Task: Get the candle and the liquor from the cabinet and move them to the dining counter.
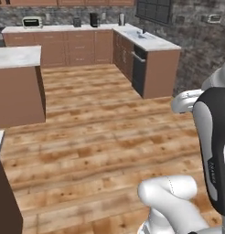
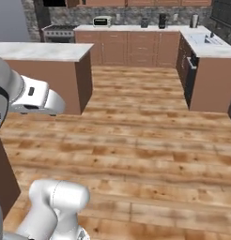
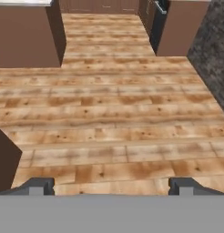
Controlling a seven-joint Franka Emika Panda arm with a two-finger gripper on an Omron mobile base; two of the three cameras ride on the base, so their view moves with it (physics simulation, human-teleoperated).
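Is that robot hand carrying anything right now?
Nothing is held. The end effector is open, its two fingertips wide apart with only the wooden floor between them.

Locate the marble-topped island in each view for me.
Left base view: marble-topped island at the left edge.
Right base view: upper left.
Hand view: top left corner.
Shared landmark: black dishwasher, right of the island everywhere.

Wooden plank floor (image 1: 100,132) carries a marble-topped island (image 2: 42,50) (brown-sided).
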